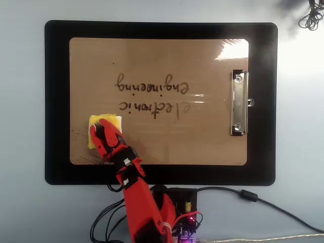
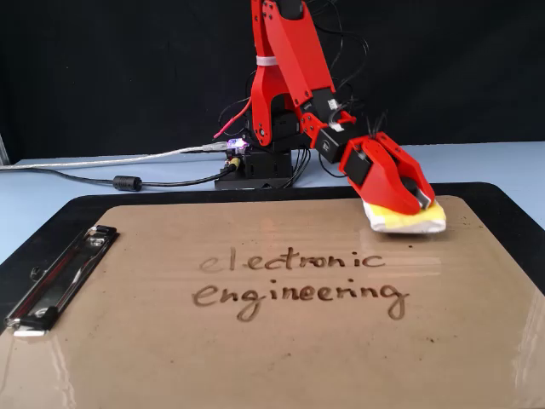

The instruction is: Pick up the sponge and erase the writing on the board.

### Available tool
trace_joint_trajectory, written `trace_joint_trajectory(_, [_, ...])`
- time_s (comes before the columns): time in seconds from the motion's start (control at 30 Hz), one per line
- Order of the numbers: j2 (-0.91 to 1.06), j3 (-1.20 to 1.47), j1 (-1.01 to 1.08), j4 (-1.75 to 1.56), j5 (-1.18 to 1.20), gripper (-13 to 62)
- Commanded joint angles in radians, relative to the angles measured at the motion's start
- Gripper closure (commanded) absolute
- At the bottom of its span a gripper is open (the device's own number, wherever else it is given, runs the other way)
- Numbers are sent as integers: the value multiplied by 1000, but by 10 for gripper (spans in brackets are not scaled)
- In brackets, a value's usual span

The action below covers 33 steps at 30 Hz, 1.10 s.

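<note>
The yellow sponge (image 1: 114,121) (image 2: 410,221) is clamped in my red gripper (image 1: 105,128) (image 2: 415,201), which is shut on it from above. It sits at or just over the surface of the brown board (image 1: 162,144) (image 2: 255,366), near the board's lower left in the overhead view and at the right in the fixed view. The writing (image 1: 152,93) (image 2: 298,277), "electronic engineering" in two lines, is whole. Its nearest word lies a short way from the sponge. The sponge's centre is hidden under the fingers.
A silver clip (image 1: 239,103) (image 2: 60,277) holds one end of the board. The board lies on a black mat (image 1: 55,101) (image 2: 511,213). The arm's base (image 1: 174,202) (image 2: 255,162) and its cables (image 1: 253,197) (image 2: 111,175) stand off the mat.
</note>
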Motion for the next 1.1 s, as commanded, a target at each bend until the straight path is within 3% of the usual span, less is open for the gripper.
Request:
trace_joint_trajectory(0.0, [46,-23,57,-29,14,572])
trace_joint_trajectory(0.23, [28,-137,368,-18,173,572])
trace_joint_trajectory(0.4, [-95,-357,538,109,252,572])
trace_joint_trajectory(0.67, [-518,-747,661,160,250,573])
trace_joint_trajectory(1.07, [-314,-359,920,158,291,572])
